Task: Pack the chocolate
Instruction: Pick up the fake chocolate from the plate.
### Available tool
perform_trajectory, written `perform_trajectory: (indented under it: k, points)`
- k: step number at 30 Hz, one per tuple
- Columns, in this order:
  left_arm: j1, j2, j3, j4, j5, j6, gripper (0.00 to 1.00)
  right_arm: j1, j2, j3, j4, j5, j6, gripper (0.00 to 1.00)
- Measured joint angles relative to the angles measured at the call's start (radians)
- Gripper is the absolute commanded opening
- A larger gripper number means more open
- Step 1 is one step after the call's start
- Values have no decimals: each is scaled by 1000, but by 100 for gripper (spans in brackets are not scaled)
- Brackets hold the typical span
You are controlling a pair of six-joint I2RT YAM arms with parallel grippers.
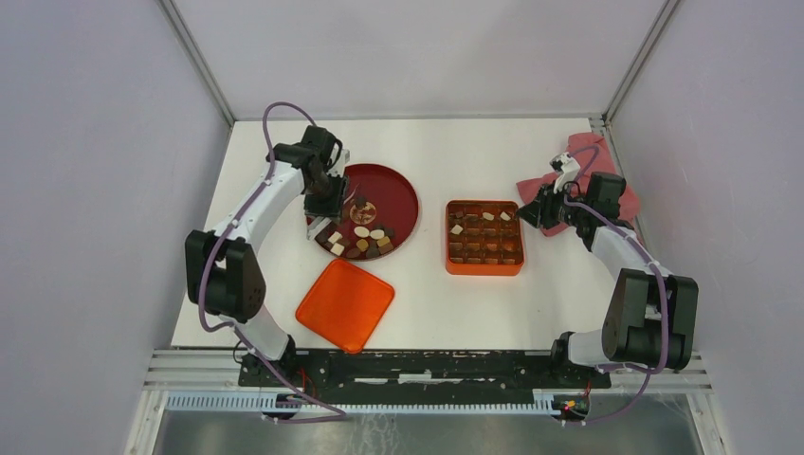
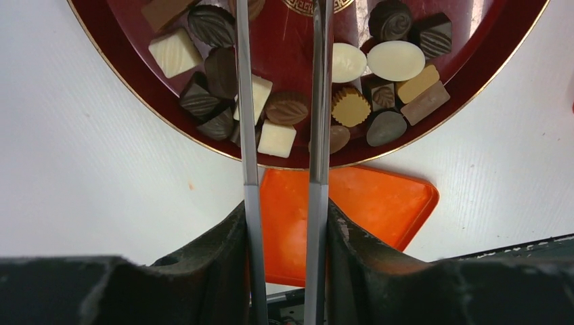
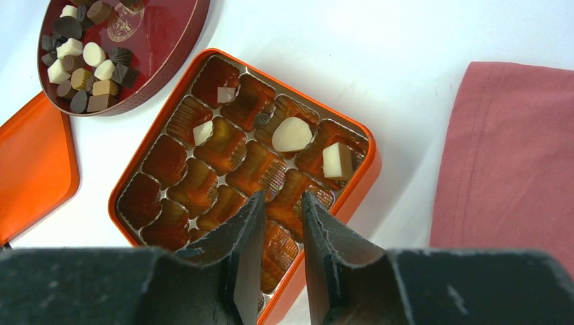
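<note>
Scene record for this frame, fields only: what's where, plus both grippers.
chocolate: mostly piled on near side of plate
plate: dark red, round, left of box
box: orange, few pieces in, most compartments empty
lid: orange, lying in front of plate
cloth: pink, right of box
left gripper: over plate, fingers apart, tips out of wrist view, grip unclear
right gripper: just right of box, open, empty

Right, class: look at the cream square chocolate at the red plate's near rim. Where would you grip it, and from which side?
Grip the cream square chocolate across its two flat side faces, coming straight down from above. It lies flat on the plate, a brown leaf-shaped piece crowds its far edge, and the left gripper has its open fingers reaching past it, farther back over the plate.
</note>
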Motion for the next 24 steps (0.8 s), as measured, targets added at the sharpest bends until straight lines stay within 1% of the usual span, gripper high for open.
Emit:
perform_trajectory:
  k: [12, 24]
  points:
    - [4, 119, 104, -21, 27, 72, 45, 5, 0, 10, -30, 8, -12, 32]
    - [4, 165, 112, -43, 32, 72, 46, 5, 0, 10, -31, 11, -19, 32]
